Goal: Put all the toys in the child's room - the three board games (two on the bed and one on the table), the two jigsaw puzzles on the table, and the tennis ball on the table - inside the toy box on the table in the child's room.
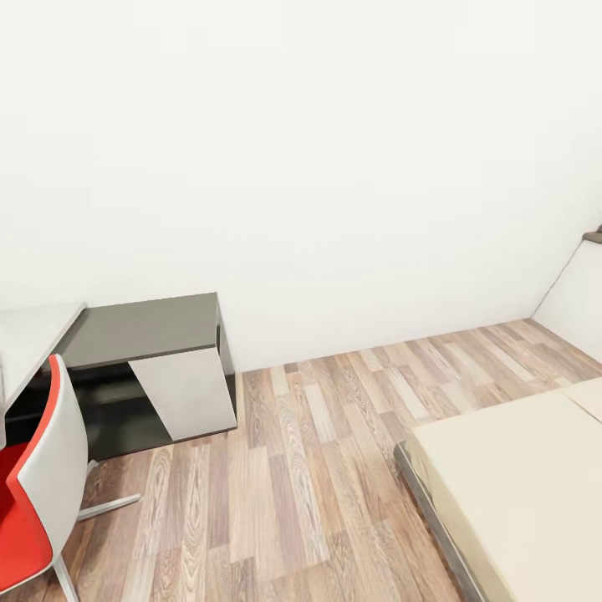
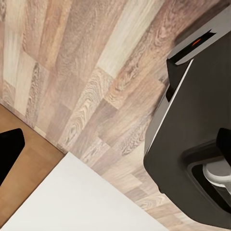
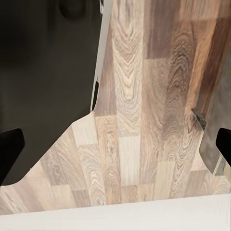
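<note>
Beside the wall, a dark desk [image 1: 142,330] faces a bed [image 1: 518,477].

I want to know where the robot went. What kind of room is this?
Probably a bedroom with a study corner: a bed on the right, a desk by the wall, a red chair, and a wood floor.

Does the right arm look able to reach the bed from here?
Probably not yet. The bed lies low at the head view's right, across open wood floor, and the right wrist view looks straight down at floor planks, so the arm seems tucked by the base.
</note>
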Tool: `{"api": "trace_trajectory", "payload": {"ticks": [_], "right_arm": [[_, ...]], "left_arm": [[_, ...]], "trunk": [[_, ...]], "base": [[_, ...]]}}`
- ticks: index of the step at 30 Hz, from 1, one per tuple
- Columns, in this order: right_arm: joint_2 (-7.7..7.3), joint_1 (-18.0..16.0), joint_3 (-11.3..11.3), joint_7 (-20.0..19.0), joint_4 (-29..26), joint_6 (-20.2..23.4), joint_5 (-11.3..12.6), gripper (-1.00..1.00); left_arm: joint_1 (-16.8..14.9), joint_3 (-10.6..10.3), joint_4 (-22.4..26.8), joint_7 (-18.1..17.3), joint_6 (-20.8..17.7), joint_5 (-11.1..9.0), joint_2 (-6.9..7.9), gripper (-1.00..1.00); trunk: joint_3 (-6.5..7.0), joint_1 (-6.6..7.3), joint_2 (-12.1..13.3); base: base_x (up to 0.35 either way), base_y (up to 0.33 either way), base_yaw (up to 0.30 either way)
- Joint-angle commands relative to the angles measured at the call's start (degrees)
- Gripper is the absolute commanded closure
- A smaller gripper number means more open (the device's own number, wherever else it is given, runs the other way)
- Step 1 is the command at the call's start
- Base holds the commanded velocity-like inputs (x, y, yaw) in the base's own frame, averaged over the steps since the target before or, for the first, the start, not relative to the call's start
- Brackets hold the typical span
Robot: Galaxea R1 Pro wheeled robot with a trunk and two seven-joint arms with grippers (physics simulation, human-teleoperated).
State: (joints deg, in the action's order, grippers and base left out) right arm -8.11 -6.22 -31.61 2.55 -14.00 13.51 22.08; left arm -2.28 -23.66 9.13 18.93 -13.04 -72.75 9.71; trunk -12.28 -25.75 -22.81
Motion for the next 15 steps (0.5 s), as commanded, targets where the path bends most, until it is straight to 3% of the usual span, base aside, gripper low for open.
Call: {"api": "trace_trajectory", "payload": {"ticks": [1,15], "right_arm": [[-0.06,0.0,-0.5,0.3,-0.2,0.1,0.5,-1.00],[-0.06,0.0,-0.5,0.3,-0.2,-0.9,0.5,-1.00]], "left_arm": [[0.0,-0.3,0.2,0.4,-0.2,-0.3,0.05,-1.00],[0.0,-0.3,0.2,0.4,-0.2,-0.3,0.05,-1.00]], "trunk": [[-0.11,-0.03,-0.1],[-0.11,-0.03,-0.1]], "base": [[0.000,0.000,0.000],[0.000,0.000,0.000]]}}
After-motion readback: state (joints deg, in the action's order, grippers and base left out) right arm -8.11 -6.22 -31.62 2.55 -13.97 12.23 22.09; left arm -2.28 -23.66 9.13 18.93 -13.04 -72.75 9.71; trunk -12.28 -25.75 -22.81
